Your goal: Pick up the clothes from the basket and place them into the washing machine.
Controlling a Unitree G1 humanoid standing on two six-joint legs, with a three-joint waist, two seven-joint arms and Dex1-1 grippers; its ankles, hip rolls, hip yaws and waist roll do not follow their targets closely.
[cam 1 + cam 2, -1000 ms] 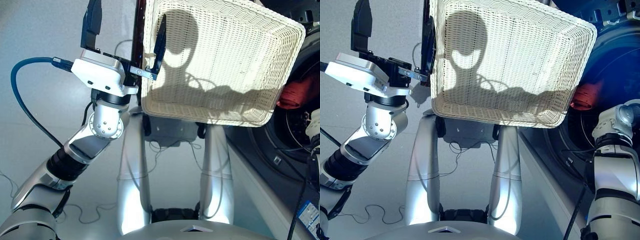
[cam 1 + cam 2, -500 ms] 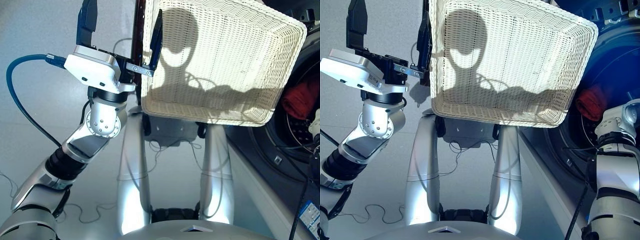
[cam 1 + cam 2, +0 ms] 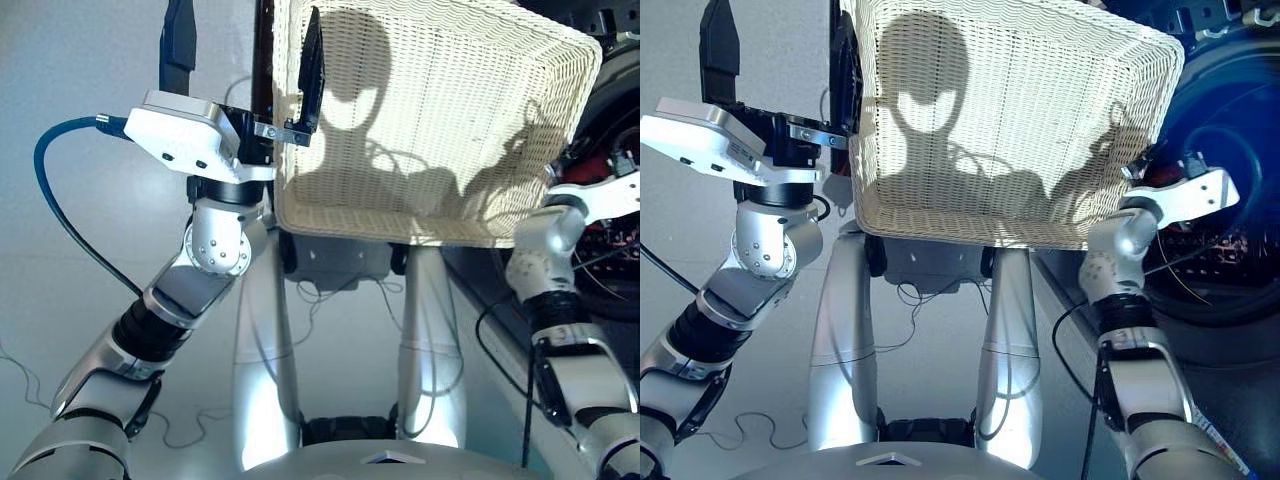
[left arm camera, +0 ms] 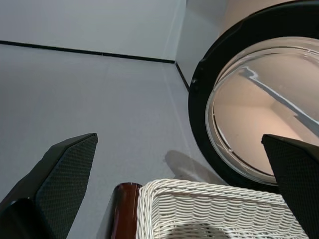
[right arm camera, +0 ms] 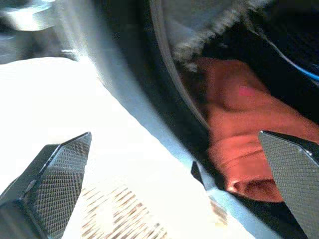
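Observation:
The cream-white basket (image 3: 430,120) fills the upper middle and holds no clothes that I can see. My left gripper (image 3: 246,30) is open and straddles the basket's left rim, touching nothing. The washing machine (image 3: 1230,250) stands at the right, its drum dark; its round glass door (image 4: 254,109) swings open beyond the basket. My right gripper (image 5: 174,135) is open at the drum mouth with nothing between its fingers. A red-orange cloth (image 5: 244,129) lies inside the drum, just past the rim. No other clothes show.
A dark red-brown post (image 3: 262,80) runs up along the basket's left side. My two silver legs (image 3: 262,340) show below the basket, above the grey floor. Thin cables (image 3: 330,300) trail on the floor, and a blue cable (image 3: 60,200) loops off my left arm.
My right arm has swung into view beside the basket's right edge, reaching to the drum. The red-orange cloth has sunk deeper into the drum. The left gripper has barely moved.

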